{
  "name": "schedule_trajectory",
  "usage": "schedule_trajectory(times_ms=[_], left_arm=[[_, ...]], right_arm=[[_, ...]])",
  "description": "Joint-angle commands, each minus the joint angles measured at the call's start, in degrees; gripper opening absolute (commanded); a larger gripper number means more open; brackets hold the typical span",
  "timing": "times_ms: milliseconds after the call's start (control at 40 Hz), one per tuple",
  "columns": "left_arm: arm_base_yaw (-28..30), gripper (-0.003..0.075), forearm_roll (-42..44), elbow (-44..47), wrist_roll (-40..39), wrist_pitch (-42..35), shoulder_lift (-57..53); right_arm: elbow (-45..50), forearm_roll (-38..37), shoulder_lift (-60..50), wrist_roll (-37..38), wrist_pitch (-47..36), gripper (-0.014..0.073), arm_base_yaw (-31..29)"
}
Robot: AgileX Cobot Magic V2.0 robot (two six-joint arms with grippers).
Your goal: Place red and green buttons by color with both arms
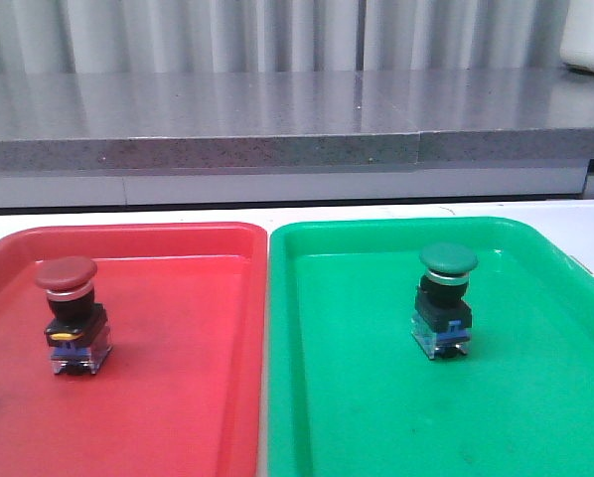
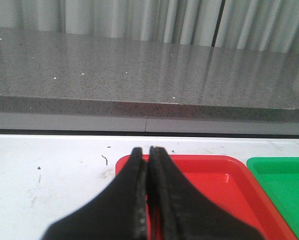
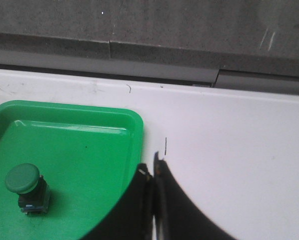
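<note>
The red button [image 1: 71,314] stands upright in the red tray [image 1: 188,397]. The green button [image 1: 444,299] stands upright in the green tray [image 1: 535,417]; it also shows in the right wrist view [image 3: 25,188]. Neither arm shows in the front view. My left gripper [image 2: 148,150] is shut and empty, above the near left corner of the red tray [image 2: 214,180]. My right gripper [image 3: 152,167] is shut and empty, at the right edge of the green tray [image 3: 79,145], apart from the green button.
A grey stone ledge [image 1: 277,119] runs along the back of the white table [image 3: 229,150]. A white object [image 1: 587,35] stands at the far right on the ledge. The two trays lie side by side, touching at the middle.
</note>
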Motion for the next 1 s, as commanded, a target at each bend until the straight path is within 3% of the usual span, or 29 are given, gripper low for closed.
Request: schedule_trajectory(times_ms=[0,275,975], left_arm=[[-0.1,-0.0020,-0.3,-1.5,0.1,-4.5,0.8],[-0.1,-0.0020,-0.3,-1.5,0.1,-4.5,0.8],[-0.1,-0.0020,-0.3,-1.5,0.1,-4.5,0.8]], right_arm=[[2.8,-1.9,-7.0,0.0,-6.2,-0.0124,-0.3],[7.0,-1.9,-20.1,0.0,-5.7,-0.0124,-0.3],[7.0,-1.9,-20.2,0.0,-5.6,-0.0124,-0.3]])
